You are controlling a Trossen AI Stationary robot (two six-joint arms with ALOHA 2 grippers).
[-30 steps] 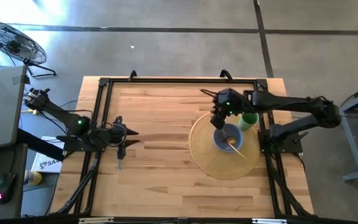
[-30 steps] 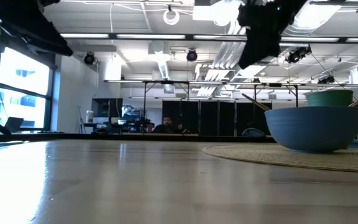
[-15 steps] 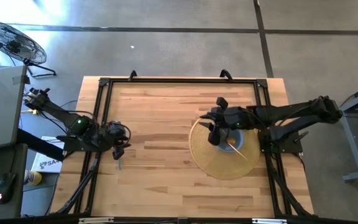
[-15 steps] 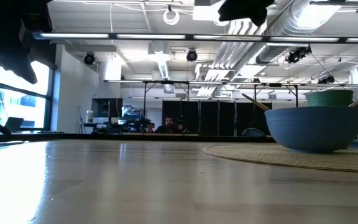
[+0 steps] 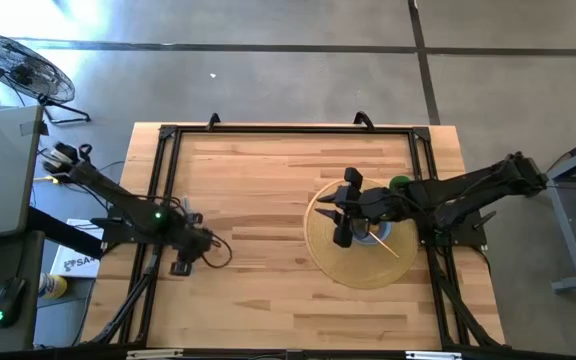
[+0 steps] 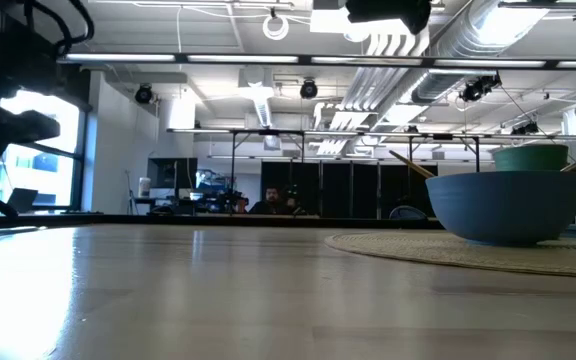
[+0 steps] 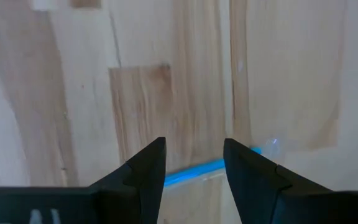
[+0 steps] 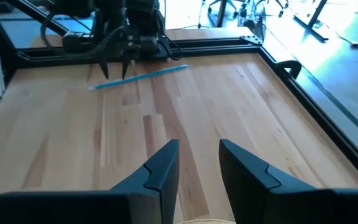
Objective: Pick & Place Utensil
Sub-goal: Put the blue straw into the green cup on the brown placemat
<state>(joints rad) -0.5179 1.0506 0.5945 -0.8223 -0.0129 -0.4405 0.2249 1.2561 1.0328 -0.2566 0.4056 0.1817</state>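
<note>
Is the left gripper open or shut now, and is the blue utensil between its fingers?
Open. The left gripper shows a clear gap between its fingers, and the blue utensil lies flat on the table across that gap, not yet gripped.

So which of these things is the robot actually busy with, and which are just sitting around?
Part of the job:
- blue utensil lying on the table
- left gripper, open above it
- blue bowl on the woven mat, wooden stick inside

Just around:
- green cup
- right gripper, open, idle
- fan on the floor
</note>
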